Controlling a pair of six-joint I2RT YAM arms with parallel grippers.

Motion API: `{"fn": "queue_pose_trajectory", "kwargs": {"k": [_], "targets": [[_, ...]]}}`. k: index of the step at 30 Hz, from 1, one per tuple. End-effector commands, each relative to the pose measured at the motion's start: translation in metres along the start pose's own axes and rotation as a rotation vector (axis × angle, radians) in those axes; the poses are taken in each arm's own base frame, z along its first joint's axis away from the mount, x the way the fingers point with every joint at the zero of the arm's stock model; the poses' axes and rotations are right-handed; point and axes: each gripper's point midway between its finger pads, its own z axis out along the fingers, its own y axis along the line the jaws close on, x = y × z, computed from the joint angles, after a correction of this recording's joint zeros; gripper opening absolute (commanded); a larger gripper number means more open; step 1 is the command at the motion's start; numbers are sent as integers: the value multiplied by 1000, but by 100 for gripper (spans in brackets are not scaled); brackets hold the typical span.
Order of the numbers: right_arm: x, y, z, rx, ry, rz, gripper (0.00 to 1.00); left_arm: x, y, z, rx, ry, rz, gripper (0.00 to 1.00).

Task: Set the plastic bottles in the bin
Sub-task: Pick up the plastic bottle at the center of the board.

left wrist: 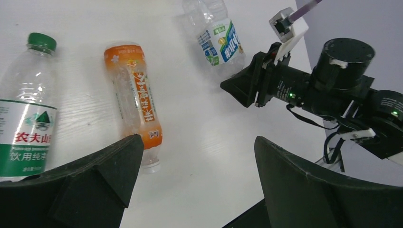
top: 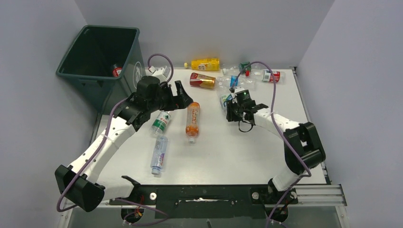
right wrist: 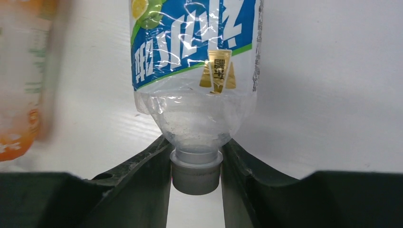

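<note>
The dark green bin (top: 76, 71) stands at the far left with a red-labelled bottle (top: 116, 71) inside. My right gripper (right wrist: 196, 164) is shut on the white cap and neck of a clear blue-labelled bottle (right wrist: 195, 57), which is being lifted off the table (top: 224, 98). My left gripper (left wrist: 197, 152) is open and empty, held above the table near an orange bottle (left wrist: 135, 99) and a green-capped, green-labelled bottle (left wrist: 28, 118). In the top view the left gripper (top: 184, 97) is just left of the orange bottle (top: 192, 118).
Another clear bottle (top: 158, 154) lies nearer the arm bases. A yellow bottle (top: 205, 64), a red-gold one (top: 203, 80) and several clear bottles (top: 271, 75) lie along the back edge. Grey walls close in both sides.
</note>
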Motion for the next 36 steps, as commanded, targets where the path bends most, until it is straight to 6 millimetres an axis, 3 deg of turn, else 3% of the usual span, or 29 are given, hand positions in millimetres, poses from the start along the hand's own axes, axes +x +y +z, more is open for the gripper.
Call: {"fn": "queue_pose_trajectory", "kwargs": {"k": [1,12,18,24,29,36], "targets": [[-29,30,-43,-63,-144,-21,18,-7,-31,14,165,-33,-73,88],[-39,103,-115,-194,-263,-67,18,5,-52,43,347,-13,-255,89],[-43,144,-140,-251,-303,-112,18,5,-61,49,418,-11,-340,89],[-46,178,-160,-288,-336,-155,18,8,-56,49,401,-16,-357,89],[-46,191,-171,-286,-352,-176,18,10,-49,46,369,-24,-350,89],[-51,188,-180,-263,-373,-172,16,11,-42,43,333,-25,-343,89]]}}
